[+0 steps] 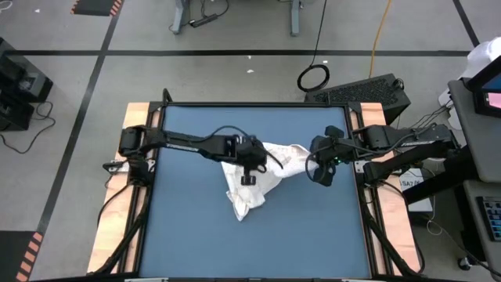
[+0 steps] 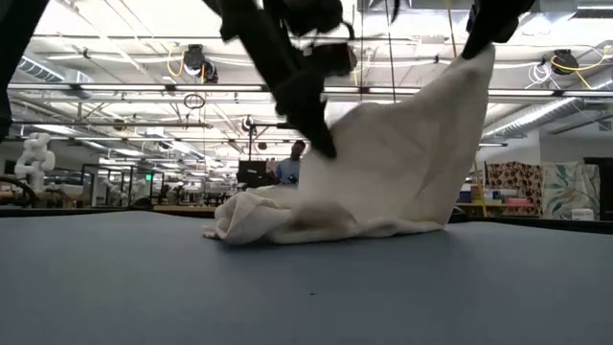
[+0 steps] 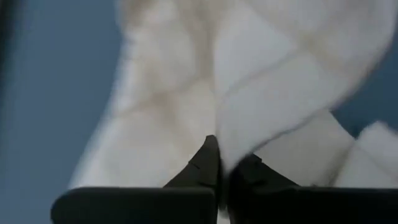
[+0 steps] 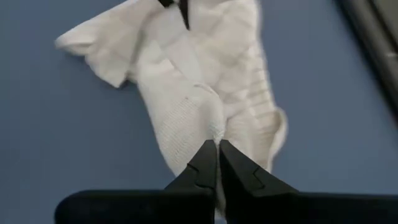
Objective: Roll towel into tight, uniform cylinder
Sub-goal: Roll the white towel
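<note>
On blue table (image 1: 188,235): faintly checked towel (image 1: 250,192)

High view: overhead, straight down on whole desk (image 1: 188,235). Low view: desk-level, facing room. Wrist views: close, past own jaws. All share the towel (image 1: 254,184).
</note>
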Robot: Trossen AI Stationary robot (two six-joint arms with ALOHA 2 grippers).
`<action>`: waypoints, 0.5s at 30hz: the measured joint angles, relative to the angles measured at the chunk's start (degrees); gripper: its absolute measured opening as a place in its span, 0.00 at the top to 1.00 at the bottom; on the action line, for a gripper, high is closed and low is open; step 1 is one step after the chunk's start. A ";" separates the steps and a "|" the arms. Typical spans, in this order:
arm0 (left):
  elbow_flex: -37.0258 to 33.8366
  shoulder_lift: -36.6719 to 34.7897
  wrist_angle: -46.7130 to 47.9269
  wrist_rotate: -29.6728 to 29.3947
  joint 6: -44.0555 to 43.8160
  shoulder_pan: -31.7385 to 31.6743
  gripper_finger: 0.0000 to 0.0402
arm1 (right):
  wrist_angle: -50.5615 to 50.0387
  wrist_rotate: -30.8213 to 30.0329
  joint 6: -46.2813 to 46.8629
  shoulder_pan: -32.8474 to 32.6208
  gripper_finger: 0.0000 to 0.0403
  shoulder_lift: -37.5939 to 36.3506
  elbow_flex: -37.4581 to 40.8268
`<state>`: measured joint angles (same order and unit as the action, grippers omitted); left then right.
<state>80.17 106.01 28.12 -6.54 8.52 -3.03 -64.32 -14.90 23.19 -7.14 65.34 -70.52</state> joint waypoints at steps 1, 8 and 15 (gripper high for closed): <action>0.89 -1.39 1.50 -2.07 -0.11 0.00 0.97 | 0.15 -1.31 0.93 0.00 1.00 0.02 0.00; 6.96 -10.77 7.06 -13.08 -0.60 -0.30 0.99 | 6.14 -1.30 7.18 -2.43 0.94 1.08 0.02; 9.41 -15.32 8.77 -10.88 1.63 0.19 0.99 | 8.76 0.24 8.91 -8.84 0.76 2.75 0.02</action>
<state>89.58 90.69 36.90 -17.42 10.15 -2.84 -55.56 -14.66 32.09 -15.98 68.09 -70.50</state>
